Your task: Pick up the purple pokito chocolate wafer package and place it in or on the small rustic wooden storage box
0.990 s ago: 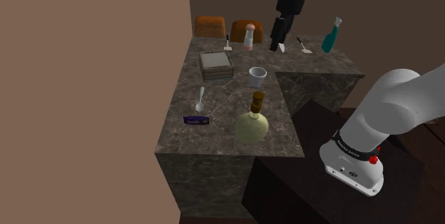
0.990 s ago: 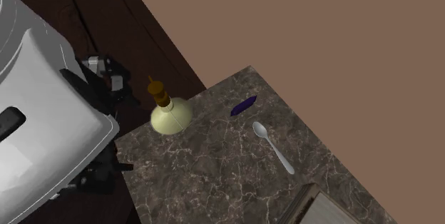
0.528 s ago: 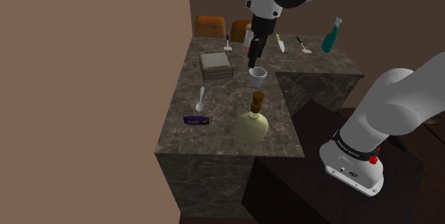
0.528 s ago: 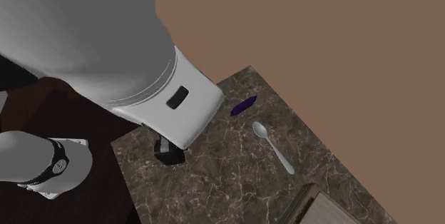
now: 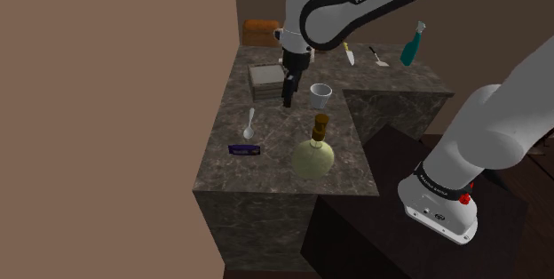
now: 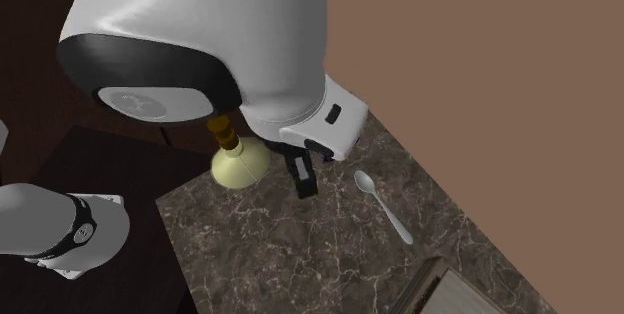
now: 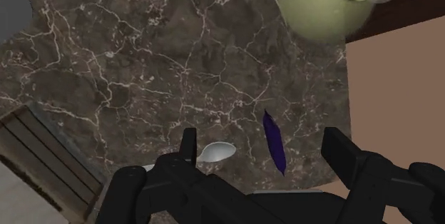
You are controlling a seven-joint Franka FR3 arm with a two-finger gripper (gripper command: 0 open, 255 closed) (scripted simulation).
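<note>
The purple wafer package [image 5: 243, 150] lies flat on the dark marble counter near its front corner, beside the brown wall. In the wrist view the package [image 7: 274, 143] is a thin purple sliver between and beyond my fingers, untouched. The wooden storage box [image 5: 269, 80] stands further back on the counter; its slatted corner [image 7: 43, 164] and its edge [image 6: 450, 292] show too. My gripper [image 5: 287, 99] hangs above the counter between the box and the cup, pointing down. It is open [image 7: 264, 151] and holds nothing. In the second exterior view the gripper [image 6: 303, 174] is above the counter and the arm hides the package.
A white spoon [image 5: 250, 124] lies between box and package. A pale round flask with a brown stopper [image 5: 313, 151] stands near the counter's front, a grey cup [image 5: 320, 95] behind it. A teal bottle [image 5: 412, 44] and small utensils stand at the back, a brown chair back behind the counter.
The arm has swung from the back of the counter toward the shoulder view's left and lower, passing the cup. The gripper now hangs beside the box, nearer the spoon and package.
</note>
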